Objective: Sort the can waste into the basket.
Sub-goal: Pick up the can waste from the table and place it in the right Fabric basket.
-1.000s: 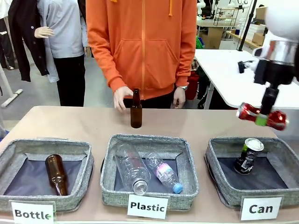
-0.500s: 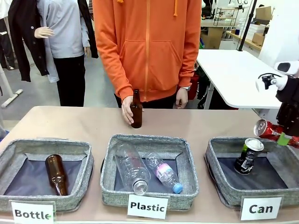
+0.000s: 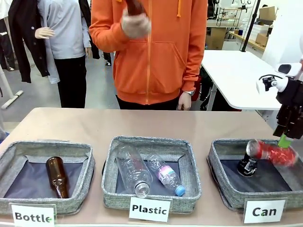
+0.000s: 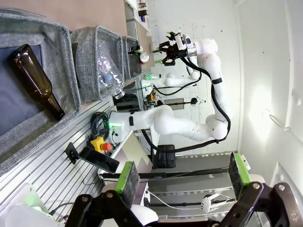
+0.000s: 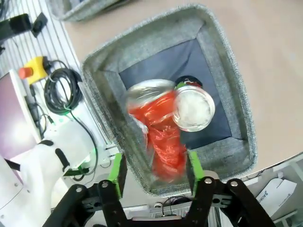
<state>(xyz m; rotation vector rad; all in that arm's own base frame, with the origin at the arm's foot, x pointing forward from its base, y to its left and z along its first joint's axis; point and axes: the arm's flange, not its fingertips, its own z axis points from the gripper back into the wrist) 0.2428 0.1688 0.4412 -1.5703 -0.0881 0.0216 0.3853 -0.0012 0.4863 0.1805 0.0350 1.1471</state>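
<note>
The crushed red can (image 3: 270,152) is a blur in mid-air just under my right gripper (image 3: 284,138) and above the grey "Can" basket (image 3: 218,156). In the right wrist view the red can (image 5: 163,132) smears between and beyond my gripper's (image 5: 155,168) spread green pads, over the basket (image 5: 227,61). The right gripper is open. The black can (image 3: 247,165) with its silver top (image 5: 193,108) stands inside the basket, partly behind the red one. My left gripper (image 4: 182,175) is open and holds nothing, well off the table.
The "Plastic" basket (image 3: 111,161) holds two clear bottles and the "Bottle" basket (image 3: 87,163) holds one brown bottle (image 3: 57,176). A person in an orange hoodie stands at the far side, hand (image 3: 136,23) raised high with a brown bottle (image 3: 135,6).
The red can has left my right gripper and drops toward the "Can" basket. The person has lifted the brown bottle from the table up to chest height.
</note>
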